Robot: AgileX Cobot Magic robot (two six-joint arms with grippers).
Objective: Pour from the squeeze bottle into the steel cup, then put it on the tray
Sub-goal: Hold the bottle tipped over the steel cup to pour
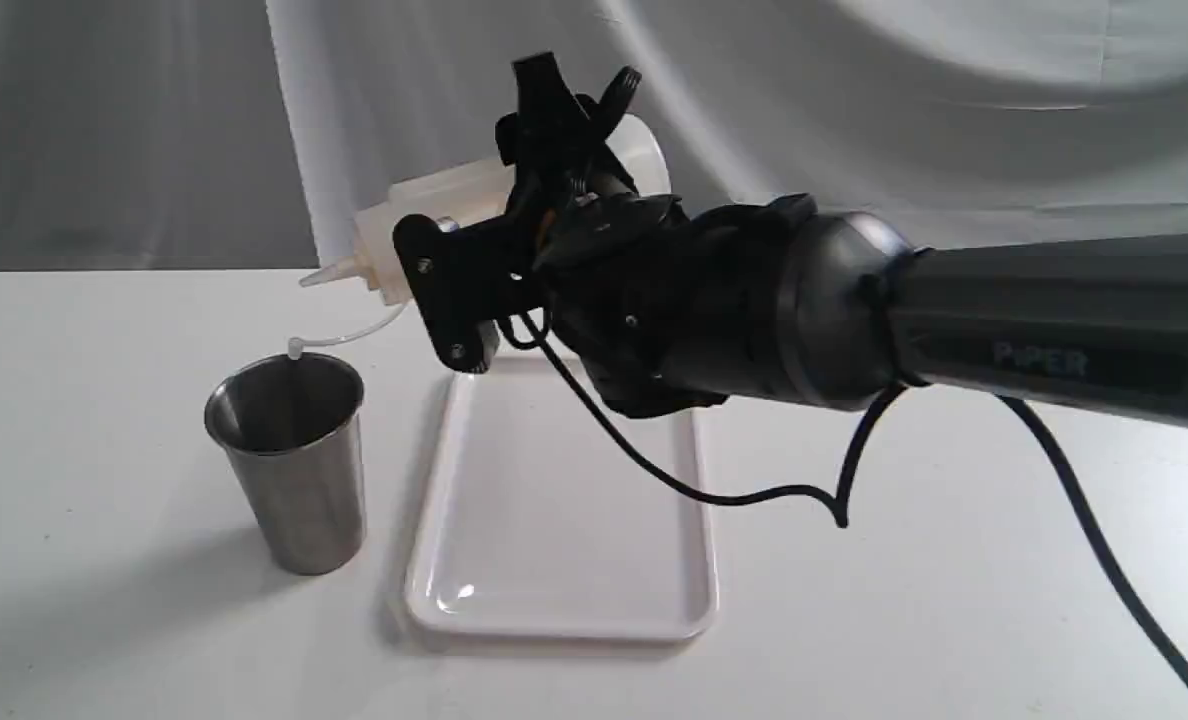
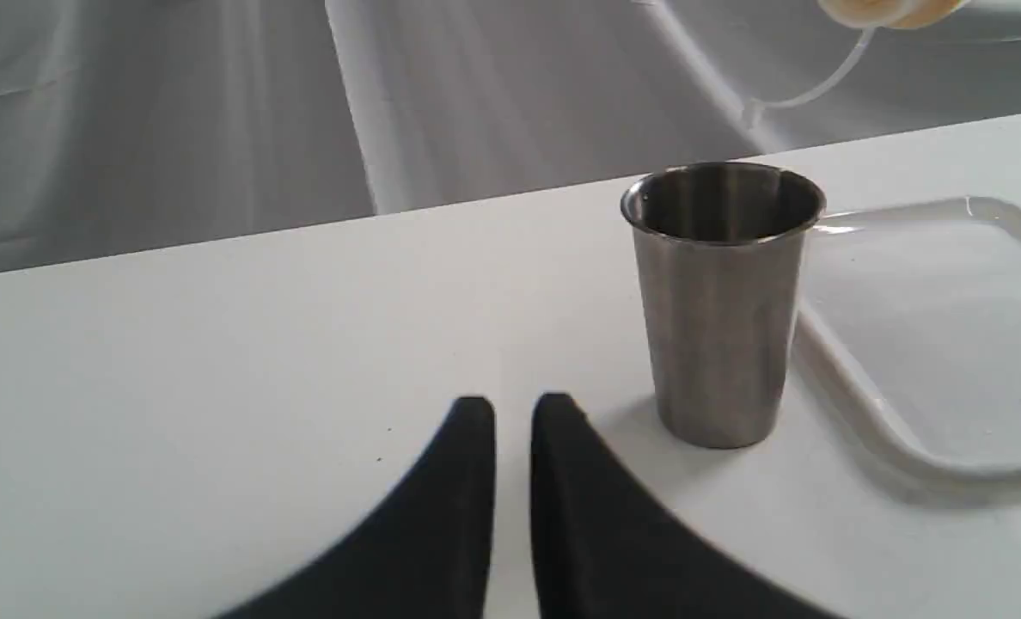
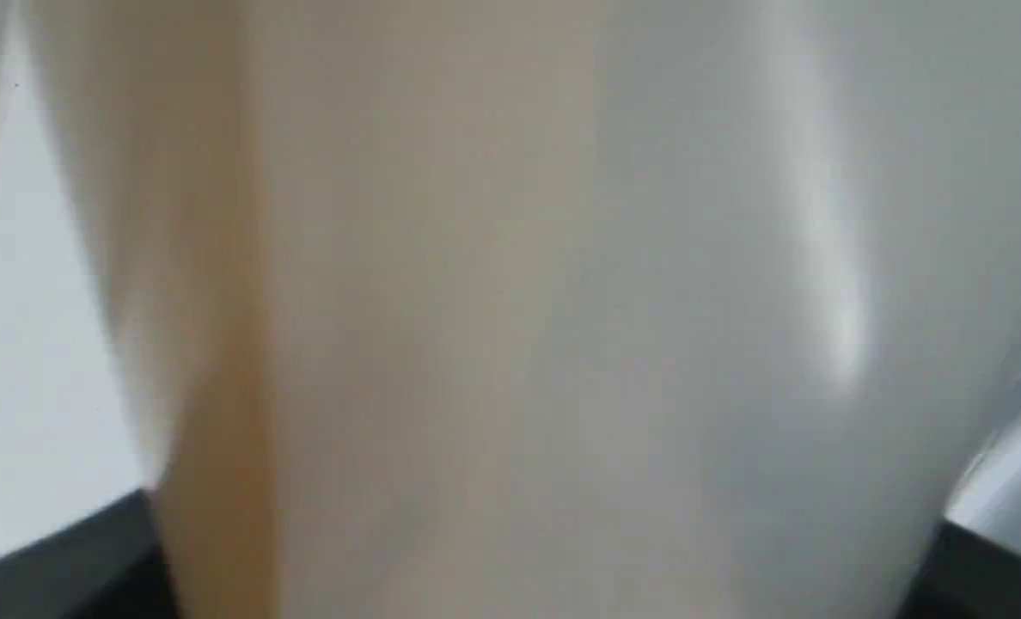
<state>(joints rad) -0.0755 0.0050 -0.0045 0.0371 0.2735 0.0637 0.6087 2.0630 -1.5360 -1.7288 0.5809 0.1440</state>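
My right gripper (image 1: 509,210) is shut on the squeeze bottle (image 1: 434,215), which it holds in the air tipped almost flat. The nozzle (image 1: 319,275) points left, above and just right of the steel cup (image 1: 294,460). The tethered cap strap (image 1: 349,335) dangles down to the cup's rim. No stream shows. The right wrist view is filled by the bottle's whitish wall (image 3: 510,301) with an orange tint. The cup stands upright left of the white tray (image 1: 554,500). My left gripper (image 2: 513,404) is held above the table, shut and empty, a little before the cup (image 2: 721,301).
A black cable (image 1: 754,495) hangs from the right arm over the tray's right side. A grey and white cloth backdrop (image 1: 854,100) stands behind the white table (image 1: 104,600). The tray's rim (image 2: 906,447) lies close beside the cup.
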